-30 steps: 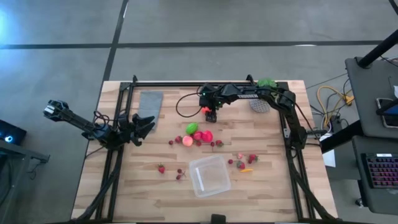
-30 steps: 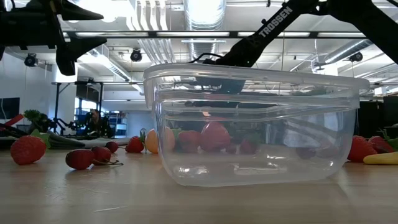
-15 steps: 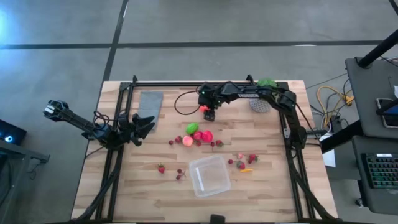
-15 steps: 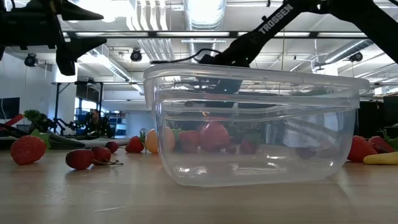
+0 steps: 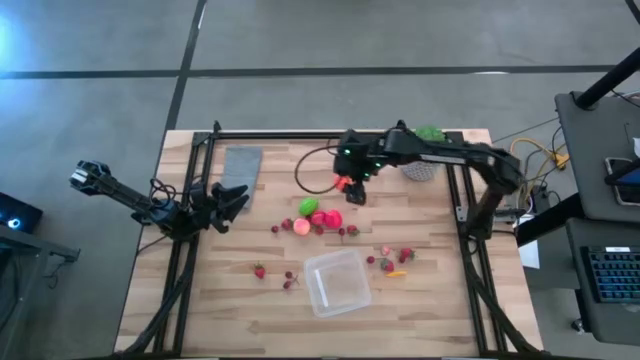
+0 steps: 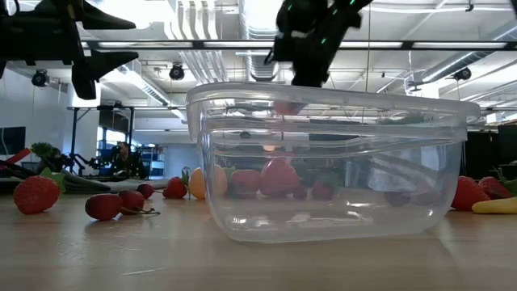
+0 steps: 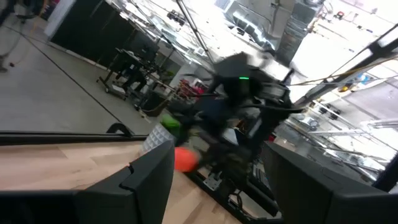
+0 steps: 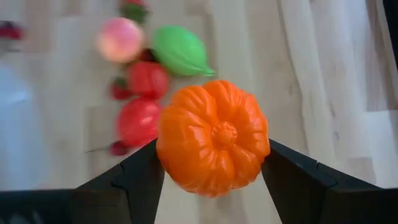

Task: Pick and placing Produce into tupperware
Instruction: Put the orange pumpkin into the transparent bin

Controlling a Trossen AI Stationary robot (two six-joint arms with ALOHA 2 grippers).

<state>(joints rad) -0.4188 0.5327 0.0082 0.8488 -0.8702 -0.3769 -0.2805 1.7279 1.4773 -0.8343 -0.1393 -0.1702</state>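
Transport step: right gripper [image 5: 353, 186] clamped on orange pumpkin [image 8: 212, 137], airborne above the produce cluster [image 5: 318, 217]; tupperware [image 5: 337, 281] sits at 6 o'clock, so next is carry and release.

one tupperware [image 5: 338, 282], one orange pumpkin [image 8: 213, 137], two arms

High view: overhead, angled down on the whole table [image 5: 200, 300]. Low view: table-top height, very close behind the clear tupperware [image 6: 331, 162], facing the room. Left wrist view: level across the table toward the far arm. Right wrist view: close, angled down at the table past an orange pumpkin [image 8: 212, 137]. Tupperware and scattered produce shared by high and low views.
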